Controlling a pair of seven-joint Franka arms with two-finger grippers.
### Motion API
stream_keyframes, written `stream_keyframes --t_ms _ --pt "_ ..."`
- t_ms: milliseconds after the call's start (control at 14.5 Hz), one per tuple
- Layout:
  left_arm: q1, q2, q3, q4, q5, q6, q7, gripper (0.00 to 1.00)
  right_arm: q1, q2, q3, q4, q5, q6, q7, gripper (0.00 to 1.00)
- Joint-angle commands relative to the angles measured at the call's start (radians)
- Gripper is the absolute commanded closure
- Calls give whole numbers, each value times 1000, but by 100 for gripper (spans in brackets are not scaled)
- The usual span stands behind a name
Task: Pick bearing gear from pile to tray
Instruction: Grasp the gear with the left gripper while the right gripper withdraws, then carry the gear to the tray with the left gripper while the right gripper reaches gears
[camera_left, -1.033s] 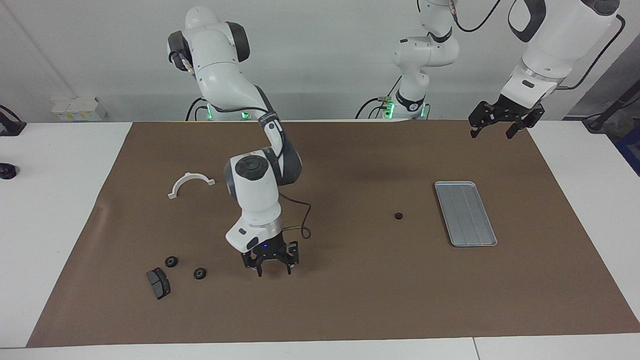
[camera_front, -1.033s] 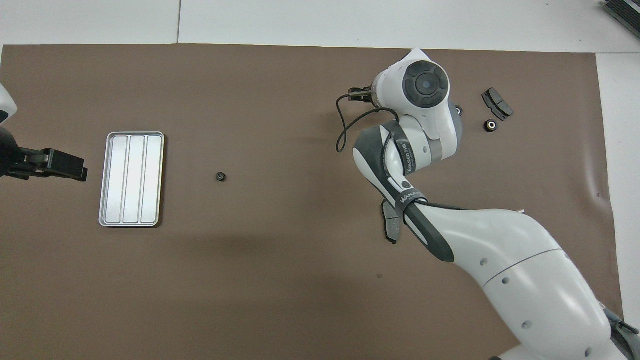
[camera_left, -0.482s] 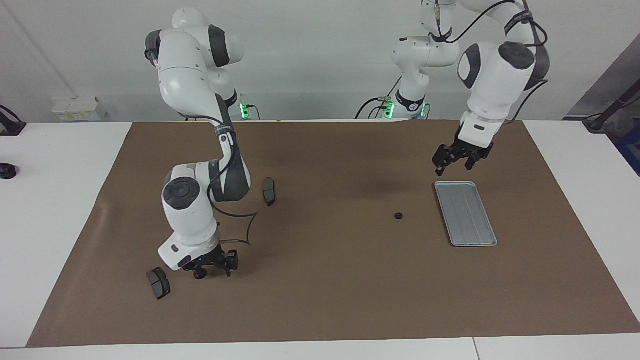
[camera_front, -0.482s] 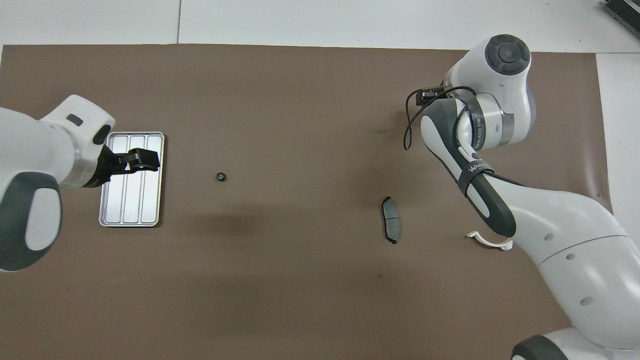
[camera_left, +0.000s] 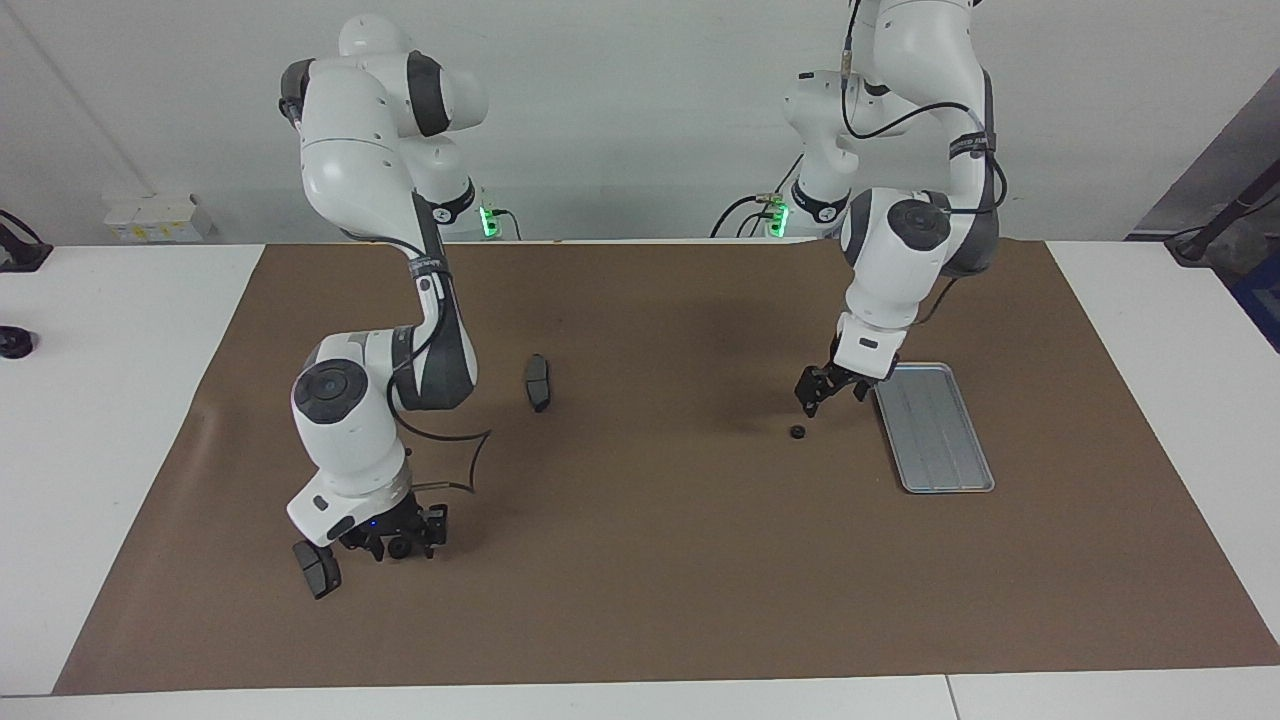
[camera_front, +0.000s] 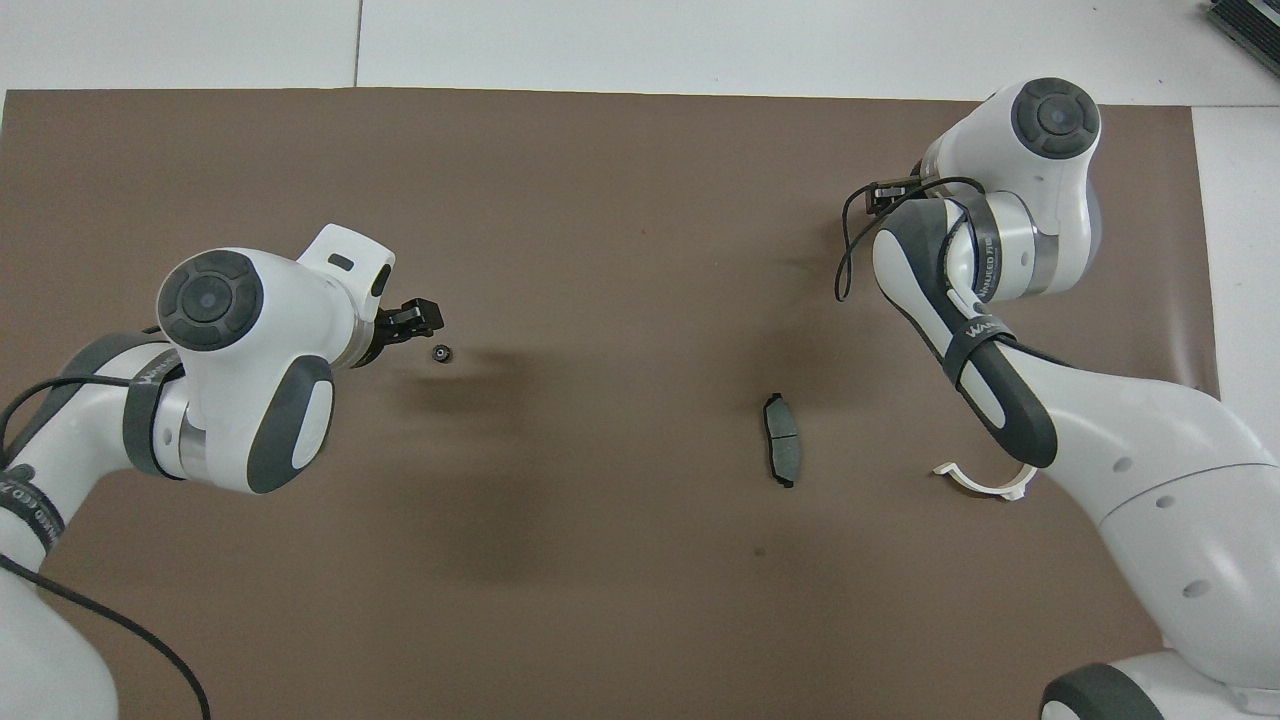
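One small black bearing gear (camera_left: 400, 549) of the pile lies on the brown mat. My right gripper (camera_left: 401, 543) is down low around it, open, with a finger on each side. The pile's dark grey curved pad (camera_left: 317, 570) lies beside it toward the right arm's end. The overhead view hides the pile under the right arm. A lone black gear (camera_left: 797, 432) (camera_front: 440, 352) lies on the mat beside the silver ridged tray (camera_left: 935, 430). My left gripper (camera_left: 828, 395) (camera_front: 413, 318) hangs open just above the mat, between that gear and the tray's corner. In the overhead view the left arm covers the tray.
A second dark curved pad (camera_left: 538, 382) (camera_front: 781, 452) lies mid-mat, nearer to the robots than the pile. A white half-ring bracket (camera_front: 985, 485) shows beside the right arm in the overhead view. White tabletop borders the mat at both ends.
My right gripper slid toward the right arm's end of the table and now brackets a pile gear, fingers narrower. My left gripper swung down from beside the tray to just above the lone gear.
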Motion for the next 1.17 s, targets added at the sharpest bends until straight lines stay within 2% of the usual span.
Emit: stream_keyframes --t_ms 0,207,482,689,826,1102 --pt "-43 88 18 7 72 102 -112 20 -44 -55 17 -110 4 55 -26 40" --pt "-54 114 18 15 72 132 -144 26 -52 -56 17 -115 4 46 -25 46" --pt "-77 109 18 7 73 98 -190 31 -51 -61 17 -118 12 39 -22 64" --pt "-77 102 18 13 73 43 -190 32 -37 -73 19 -144 14 39 -17 86" --pt "-77 102 17 13 75 40 -192 41 -35 -73 20 -139 12 38 -17 96" --pt "-79 100 15 12 75 38 -210 57 0 -91 57 -118 6 45 -19 98"
